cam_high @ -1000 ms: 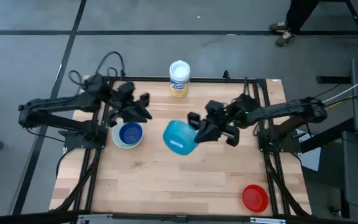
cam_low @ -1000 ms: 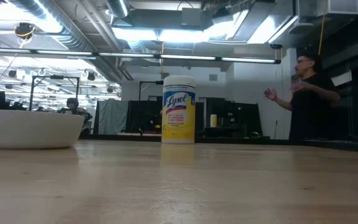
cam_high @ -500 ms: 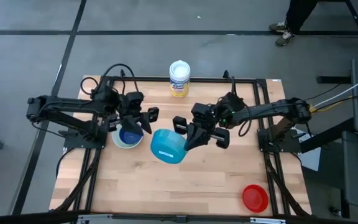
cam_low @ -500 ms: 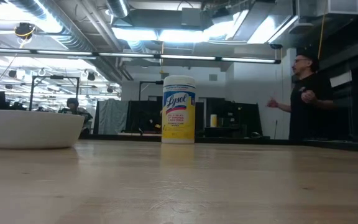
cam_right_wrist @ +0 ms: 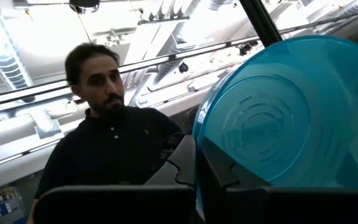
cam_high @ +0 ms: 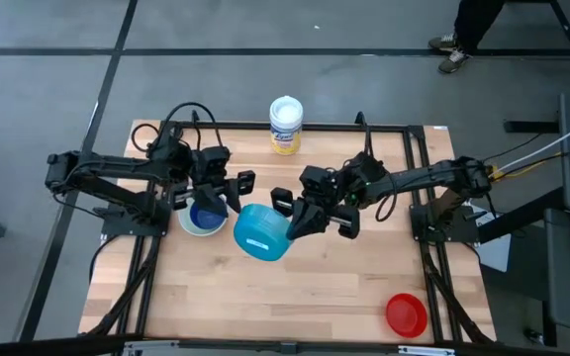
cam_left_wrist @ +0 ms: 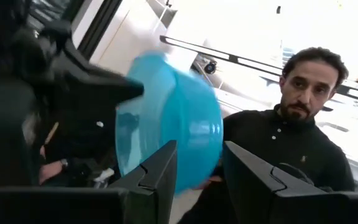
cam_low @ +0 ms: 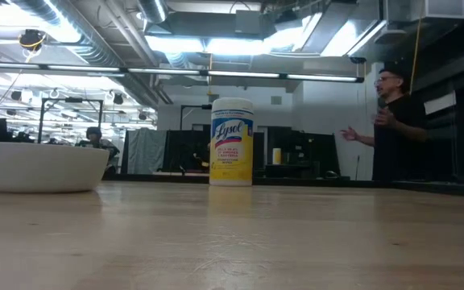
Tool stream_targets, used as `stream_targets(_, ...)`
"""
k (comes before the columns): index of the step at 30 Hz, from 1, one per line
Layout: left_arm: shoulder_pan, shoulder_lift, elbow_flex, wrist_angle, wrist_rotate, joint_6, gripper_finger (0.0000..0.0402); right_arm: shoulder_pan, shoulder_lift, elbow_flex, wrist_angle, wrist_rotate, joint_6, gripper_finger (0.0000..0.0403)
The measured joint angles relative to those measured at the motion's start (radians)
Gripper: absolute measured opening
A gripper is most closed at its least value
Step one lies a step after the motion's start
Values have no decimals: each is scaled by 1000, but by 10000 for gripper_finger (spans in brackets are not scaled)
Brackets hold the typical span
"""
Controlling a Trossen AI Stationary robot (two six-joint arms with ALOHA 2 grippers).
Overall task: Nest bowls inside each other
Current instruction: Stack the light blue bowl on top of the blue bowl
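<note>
My right gripper [cam_high: 290,220] holds a teal bowl [cam_high: 262,233] in the air over the table's middle, shut on it. The bowl is tipped so its underside [cam_right_wrist: 272,124] faces up. A blue bowl [cam_high: 205,213] sits inside a white bowl [cam_high: 188,225] that rests on the table at the left; the white bowl [cam_low: 40,167] also shows in the low view. My left gripper [cam_high: 236,192] hovers open above them, its fingers [cam_left_wrist: 160,168] pointing at the teal bowl [cam_left_wrist: 179,118] without touching it. A red bowl [cam_high: 406,314] rests at the near right corner. My right gripper has the teal bowl by its rim [cam_right_wrist: 199,146], on the side toward the table's right. The fingers come slanting from the right. The gripper itself hides how they sit on the rim. The bowl is lifted clear of the table and tipped, underside upward.
A yellow canister with a white lid [cam_high: 285,124] stands at the table's far edge in the middle. A person in a dark shirt [cam_low: 397,121] stands beyond the table. Bare wood [cam_high: 295,297] lies along the near half.
My right gripper has carried the teal bowl toward the table's left, close to the white and blue bowls, keeping it lifted and tipped. My left gripper has shifted a little toward the table's middle and tipped its fingers upward.
</note>
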Motion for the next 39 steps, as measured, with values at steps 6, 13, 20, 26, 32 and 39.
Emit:
stream_targets(6,58,1,0,-29,2,13,125,17,62,54,50,4,35,0)
stream_targets(13,219,-101,0,-240,97,69,121,6,-39,58,-456,27,-156,0)
stream_targets(20,395,-325,44,-1019,-87,454,87,-8,-268,58,-1237,520,-419,0)
stream_targets(26,291,-312,216,-1558,-597,696,66,-5,-253,142,-1569,791,-488,0)
stream_targets(32,186,-176,389,-1745,-838,759,72,-8,-93,300,-1741,904,-626,0)
stream_targets(39,-41,-22,562,-2011,-1122,1265,59,-31,-27,392,-1753,788,-744,0)
